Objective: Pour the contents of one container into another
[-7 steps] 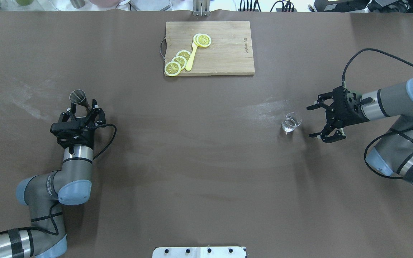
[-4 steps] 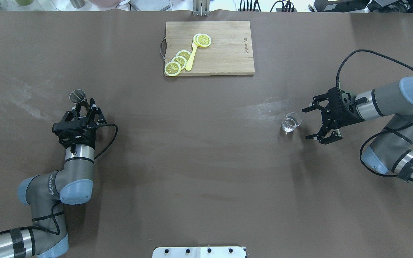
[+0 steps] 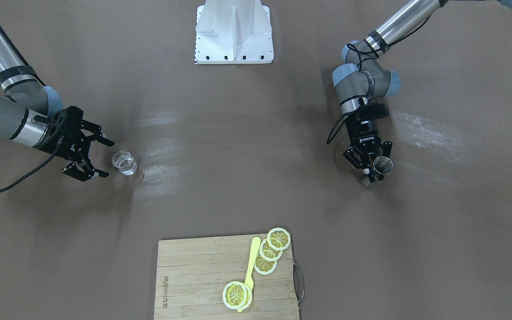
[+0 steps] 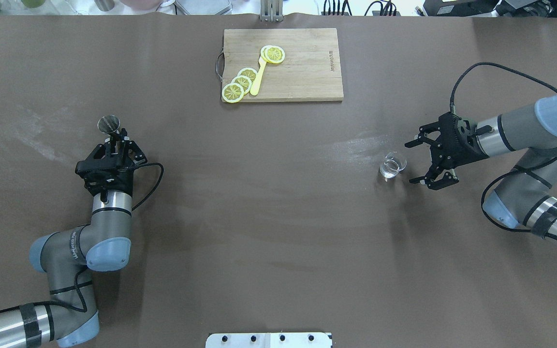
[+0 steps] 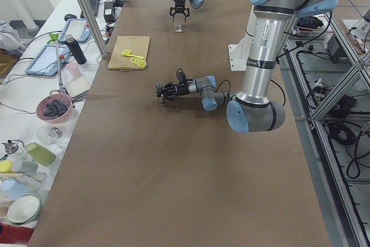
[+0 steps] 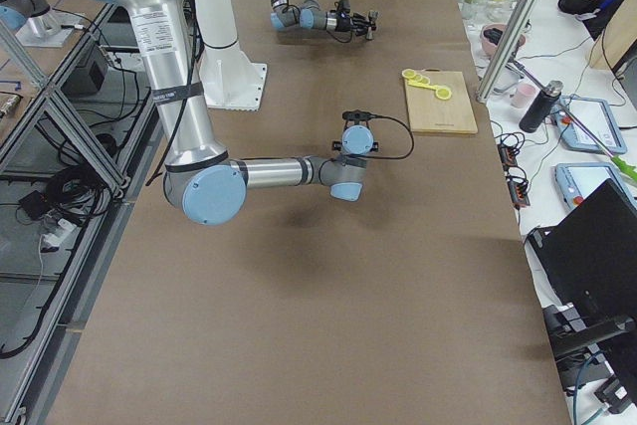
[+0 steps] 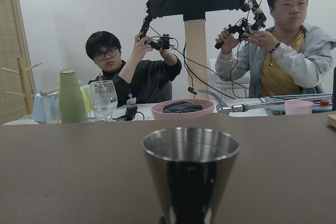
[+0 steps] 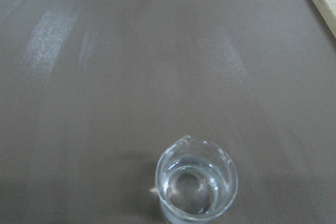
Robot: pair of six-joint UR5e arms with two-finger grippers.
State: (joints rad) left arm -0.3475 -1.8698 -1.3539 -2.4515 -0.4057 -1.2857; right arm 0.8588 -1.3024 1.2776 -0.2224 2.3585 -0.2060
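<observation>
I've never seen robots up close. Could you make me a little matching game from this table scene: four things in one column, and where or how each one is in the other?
1. small clear drinking glass
2. small grey steel hourglass-shaped jigger
3. yellow lemon slices
4. right gripper

A. on the wooden cutting board
B. clamped in the left gripper
C. open, touching nothing
D. standing free on the brown table

Pairs: 1-D, 2-B, 3-A, 4-C.
</observation>
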